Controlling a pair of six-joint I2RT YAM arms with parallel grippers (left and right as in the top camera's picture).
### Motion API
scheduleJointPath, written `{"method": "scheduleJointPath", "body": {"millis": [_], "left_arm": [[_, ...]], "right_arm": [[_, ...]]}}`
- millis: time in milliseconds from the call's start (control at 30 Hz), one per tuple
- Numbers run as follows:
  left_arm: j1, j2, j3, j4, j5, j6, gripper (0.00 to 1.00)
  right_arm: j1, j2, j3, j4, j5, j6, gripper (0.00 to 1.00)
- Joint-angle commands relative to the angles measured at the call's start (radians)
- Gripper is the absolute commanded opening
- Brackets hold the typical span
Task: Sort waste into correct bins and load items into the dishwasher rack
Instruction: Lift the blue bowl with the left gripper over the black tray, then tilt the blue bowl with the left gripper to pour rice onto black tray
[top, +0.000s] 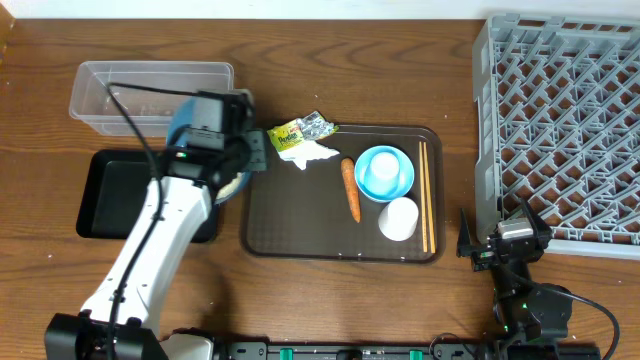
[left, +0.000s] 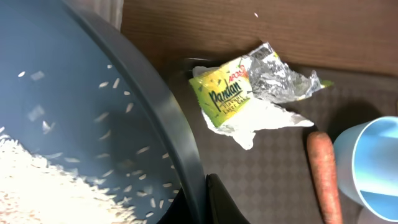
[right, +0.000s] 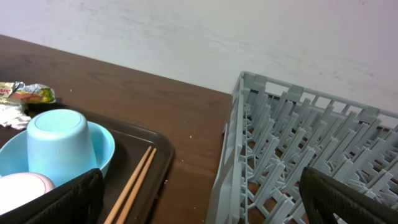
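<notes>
Lettering on the crumpled yellow-and-silver wrapper (left: 249, 87) reads "Pandan" in dark script across its yellow panel; the smaller print beneath is too fine to make out. The wrapper lies at the far left corner of the brown serving tray (top: 300, 225), on top of a scrap of white tissue (top: 318, 154). To their right the carrot (top: 352, 190) lies with its long axis running near to far. The wooden chopsticks (top: 427, 195) lie side by side along the tray's right edge, also pointing near to far. Between carrot and chopsticks sits the light-blue bowl (top: 403, 186), with the white cup (top: 398, 219) just near of it. The left arm reaches diagonally from the near left edge of the table toward the tray's far left corner. There the left gripper (left: 200, 202) is clamped on the rim of the dark-blue bowl (left: 81, 93), which has white rice (left: 50, 180) heaped inside. The bowl sits between the clear tub (top: 150, 90) on the far side and the black tray (top: 110, 195) on the near left. The right arm is folded low at the near right edge, and the right gripper (top: 495, 232) has its fingers wide apart, holding nothing, beside the near left corner of the grey rack (top: 570, 120).
</notes>
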Motion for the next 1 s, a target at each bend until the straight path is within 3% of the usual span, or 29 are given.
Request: {"method": "scheduleJointPath", "body": {"millis": [0, 367, 967], "left_arm": [[0.064, -0.036, 0.002, 0.007, 0.140, 0.001, 0.06], [0.212, -0.137, 0.002, -0.010, 0.327, -0.044, 0.06], [0.526, -0.142, -0.013, -0.018, 0.738, -0.066, 0.06]], "right_arm": [[0.005, -0.005, -0.001, -0.003, 0.003, -0.010, 0.99], [0.005, -0.005, -0.001, -0.004, 0.003, -0.010, 0.99], [0.005, -0.005, -0.001, -0.003, 0.003, -0.010, 0.99]]}}
